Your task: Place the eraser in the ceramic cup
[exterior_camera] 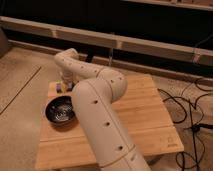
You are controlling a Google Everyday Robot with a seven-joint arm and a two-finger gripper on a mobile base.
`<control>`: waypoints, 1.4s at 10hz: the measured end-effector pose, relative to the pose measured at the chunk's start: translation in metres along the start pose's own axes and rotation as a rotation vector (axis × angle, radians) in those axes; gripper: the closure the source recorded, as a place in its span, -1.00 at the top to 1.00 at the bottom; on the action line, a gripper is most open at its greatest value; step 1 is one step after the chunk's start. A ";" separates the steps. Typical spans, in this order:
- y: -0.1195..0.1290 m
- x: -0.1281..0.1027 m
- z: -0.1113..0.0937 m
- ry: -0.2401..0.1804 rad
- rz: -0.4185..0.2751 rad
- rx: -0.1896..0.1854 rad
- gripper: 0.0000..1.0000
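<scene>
The table [145,115] is a pale wooden top, and most of its right half lies bare. The arm [100,117] rises from the near edge, crosses the middle of the top and bends down toward the far-left corner. That reach suggests the robot is working on the small things gathered in that corner, not yet on a drop.

The bowl [60,111], wide and black, sits by the left edge, just nearer than the arm's end. It is close enough that a low sweep back could clip its rim.

The gripper [65,83] hangs low over the far-left corner, its wrist turned downward as for a pick from above. It is partly open.

A bluish pad [60,89] shows just beside the gripper, toward the left edge.

The eraser is not visible. Judging from the pose, it probably lies under the gripper. The cup is not visible either and may be hidden behind the arm, so the carry to it looks undone.
</scene>
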 end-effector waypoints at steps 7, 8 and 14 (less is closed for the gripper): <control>-0.018 0.031 0.031 0.052 0.311 -0.052 0.30; -0.017 0.035 0.037 0.065 0.318 -0.070 0.30; -0.017 0.039 0.050 0.108 0.247 -0.118 -0.62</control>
